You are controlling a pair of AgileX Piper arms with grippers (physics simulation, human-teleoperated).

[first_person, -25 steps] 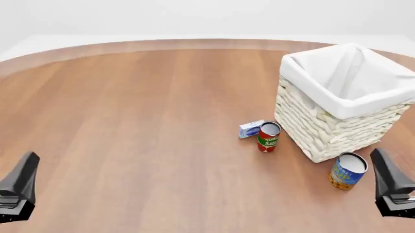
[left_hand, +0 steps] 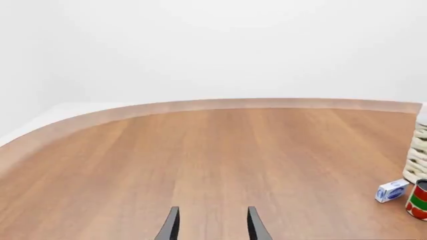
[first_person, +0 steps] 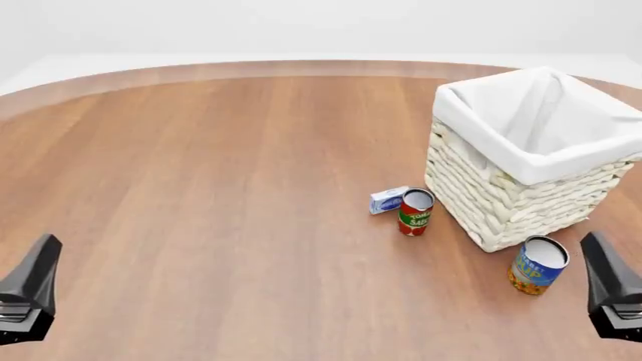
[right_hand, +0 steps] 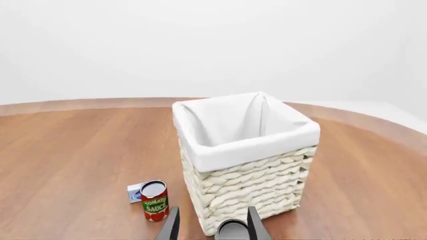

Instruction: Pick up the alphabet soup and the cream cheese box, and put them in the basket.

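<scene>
right gripper (first_person: 614,297) edged right, soup (first_person: 537,265) unmoved

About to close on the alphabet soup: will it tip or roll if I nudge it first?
The alphabet soup stands upright on the table, so a low nudge would probably slide it. A push near its silver top might tip it, and its round side would then likely roll. It stands close by the basket, which could stop it that way.
</scene>
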